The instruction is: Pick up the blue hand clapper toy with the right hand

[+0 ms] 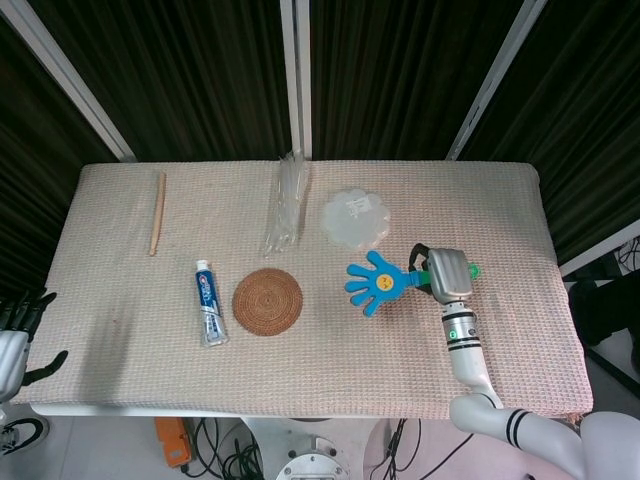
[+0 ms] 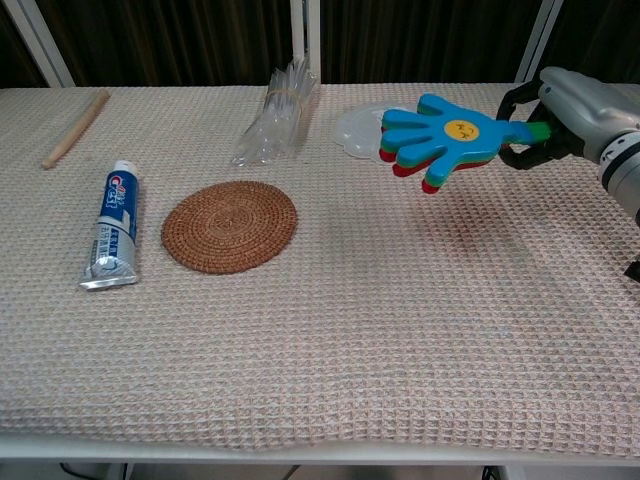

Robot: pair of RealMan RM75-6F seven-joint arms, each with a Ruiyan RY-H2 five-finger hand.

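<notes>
The blue hand clapper toy [image 1: 375, 281] [image 2: 442, 139] hangs in the air above the cloth, right of centre, its palm with a yellow smiley face turned up and red and green layers under the blue one. My right hand [image 1: 442, 274] [image 2: 553, 119] grips its green handle from the right, fingers wrapped around it. My left hand [image 1: 17, 333] shows only at the lower left edge of the head view, off the table, fingers spread and holding nothing.
A white flower-shaped lid [image 1: 355, 218] [image 2: 368, 130] lies just behind the toy. A round woven coaster [image 1: 267, 300] [image 2: 229, 225], a toothpaste tube [image 1: 208, 302] [image 2: 114, 224], a clear plastic bundle [image 1: 284, 204] [image 2: 275, 125] and a wooden stick [image 1: 156, 212] [image 2: 73, 127] lie further left.
</notes>
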